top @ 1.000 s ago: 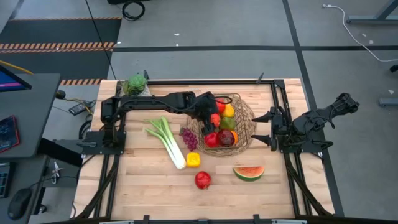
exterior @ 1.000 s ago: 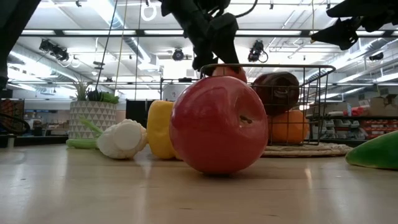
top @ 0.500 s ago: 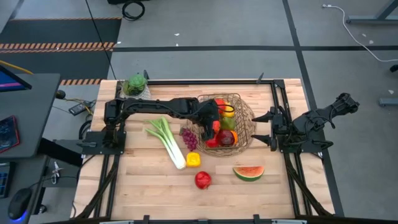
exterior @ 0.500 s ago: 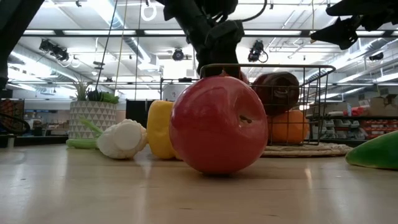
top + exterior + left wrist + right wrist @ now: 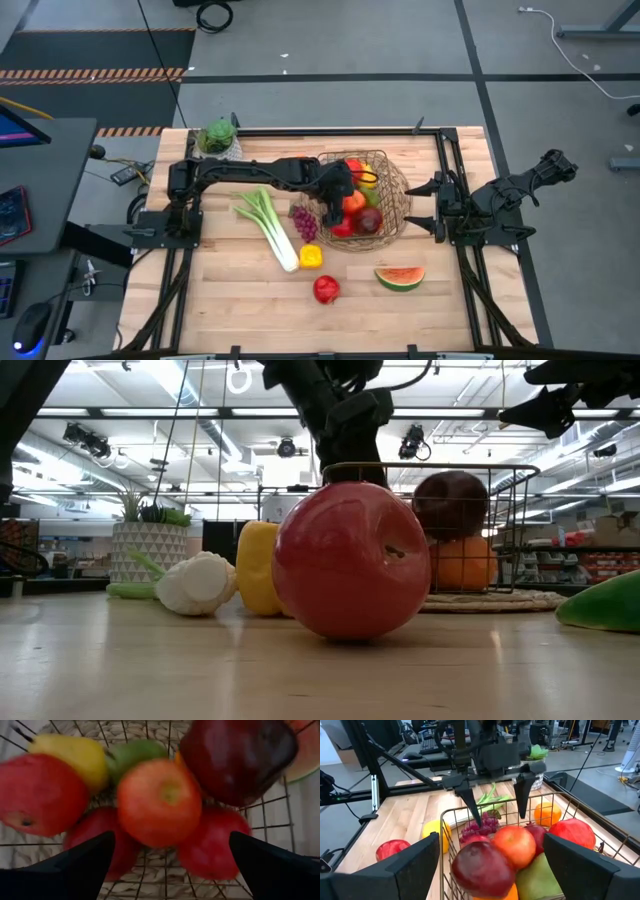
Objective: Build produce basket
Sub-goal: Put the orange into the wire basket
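The wire basket stands at the table's far middle and holds several fruits. My left gripper hangs open over its left part, the two fingers apart on either side of an orange-red apple and just above it. That apple lies on two red apples, next to a dark red apple, a yellow pear and a green one. The leek, grapes, yellow pepper, a red apple and a watermelon slice lie on the table. My right gripper waits open at the basket's right.
A potted green plant stands at the far left corner. The black arm frames run along the table's left and right sides. Bare wood lies along the near edge, in front of the red apple and the watermelon slice.
The orange-red apple, which showed just under my left gripper above the basket's rim, has sunk in among the fruit in the basket. The dark red apple has rolled a little beside it. My left gripper has rolled slightly and stays open over the basket.
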{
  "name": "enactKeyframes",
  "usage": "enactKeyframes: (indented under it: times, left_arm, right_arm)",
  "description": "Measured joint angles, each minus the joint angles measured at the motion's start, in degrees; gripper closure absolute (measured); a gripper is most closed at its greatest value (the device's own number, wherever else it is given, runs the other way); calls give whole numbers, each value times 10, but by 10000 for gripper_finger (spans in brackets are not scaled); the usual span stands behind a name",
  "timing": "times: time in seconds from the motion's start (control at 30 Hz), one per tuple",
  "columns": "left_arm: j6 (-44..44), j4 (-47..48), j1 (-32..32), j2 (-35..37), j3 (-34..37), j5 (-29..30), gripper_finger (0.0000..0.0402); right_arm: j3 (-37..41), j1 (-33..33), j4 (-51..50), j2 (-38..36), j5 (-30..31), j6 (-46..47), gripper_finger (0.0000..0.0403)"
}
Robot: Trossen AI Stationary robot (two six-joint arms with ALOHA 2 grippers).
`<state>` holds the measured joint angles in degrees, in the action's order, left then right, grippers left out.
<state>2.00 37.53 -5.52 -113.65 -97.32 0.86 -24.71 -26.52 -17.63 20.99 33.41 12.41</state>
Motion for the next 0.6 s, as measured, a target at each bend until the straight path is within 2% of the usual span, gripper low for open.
enactKeyframes:
  times: [0.13, 0.3, 0.43, 0.6]
  left_arm:
    - [14, 35, -1, 0, -36, 31, 2]
    - [55, 169, -14, 1, -134, 38, 1]
    - [33, 260, -37, 4, -212, 47, 1]
    - [41, 288, -73, 23, -215, 56, 1]
  right_arm:
    - [0, 0, 0, 0, 1, -2, 45]
    - [0, 0, 0, 0, 2, -1, 45]
    - [0, 0, 0, 0, 2, 0, 45]
    - [0, 0, 0, 0, 0, 13, 45]
